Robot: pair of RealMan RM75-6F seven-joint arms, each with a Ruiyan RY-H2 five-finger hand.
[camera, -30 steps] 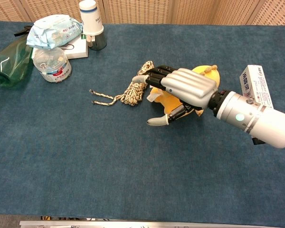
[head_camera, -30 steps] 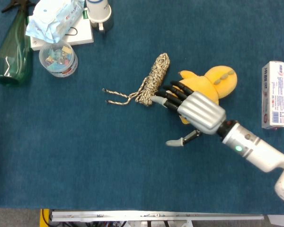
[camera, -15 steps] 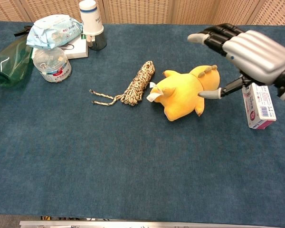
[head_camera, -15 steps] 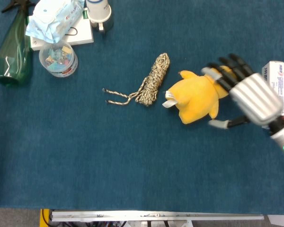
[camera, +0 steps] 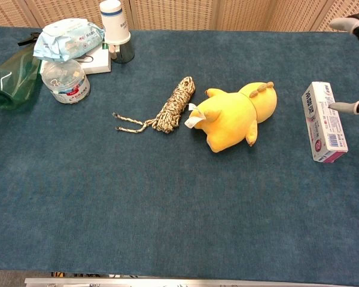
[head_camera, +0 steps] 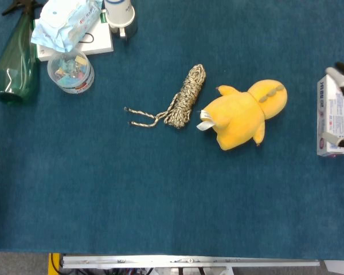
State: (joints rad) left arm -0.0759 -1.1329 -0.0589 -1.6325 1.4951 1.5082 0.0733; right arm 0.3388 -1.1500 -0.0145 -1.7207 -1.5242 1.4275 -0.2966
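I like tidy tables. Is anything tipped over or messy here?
Yes. The green bottle lies on its side at the far left corner, and the yellow plush toy is flopped over beside the rope bundle, whose loose ends trail out. Nothing looks spilled or broken.

Rope bundle just left of plush toy, toothpaste box far right, jar far left
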